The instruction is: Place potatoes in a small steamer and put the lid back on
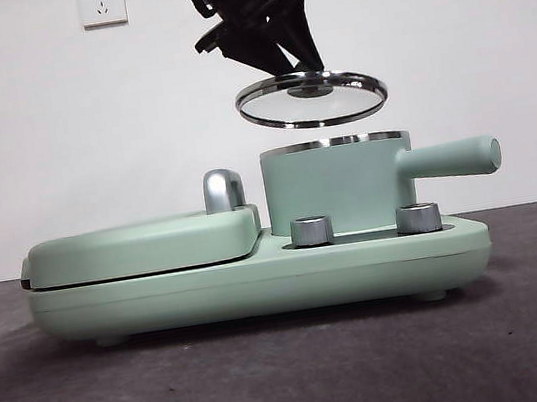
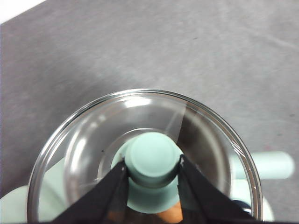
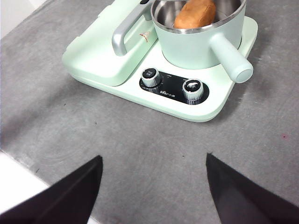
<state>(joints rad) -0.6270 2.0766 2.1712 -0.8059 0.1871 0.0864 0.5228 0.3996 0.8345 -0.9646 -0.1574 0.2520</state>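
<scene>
The mint-green small steamer (image 1: 338, 189) stands on the right half of the appliance, its straight handle (image 1: 454, 159) pointing right. Inside it lies an orange-brown potato (image 3: 195, 13), seen in the right wrist view. The glass lid (image 1: 311, 99) hangs tilted a short way above the steamer's steel rim. My left gripper (image 2: 152, 170) is shut on the lid's mint-green knob (image 2: 153, 158), coming down from the top of the front view. My right gripper (image 3: 154, 186) stands open over bare table in front of the appliance, with nothing between its jaws.
The mint-green appliance base (image 1: 260, 278) carries a flat closed grill cover (image 1: 144, 245) with a chrome handle (image 1: 223, 189) on its left half. Two silver knobs (image 3: 150, 77) (image 3: 192, 88) sit on its front panel. Grey table surface (image 3: 140, 149) spreads around it.
</scene>
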